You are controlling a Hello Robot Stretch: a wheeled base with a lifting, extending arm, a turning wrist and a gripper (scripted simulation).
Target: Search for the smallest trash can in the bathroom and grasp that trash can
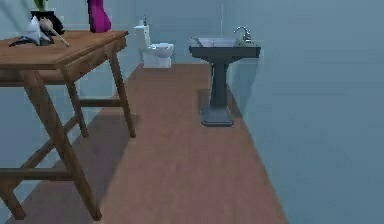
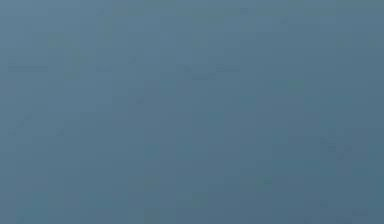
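Fingers' state I cannot tell, nor where the trash can stands among sink, toilet and surface; probably light and stiff, best taken by its rim.

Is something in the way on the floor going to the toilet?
Nothing visible blocks it. The floor runs bare to the toilet, between the wooden table on the forward view's left and the pedestal sink on its right.
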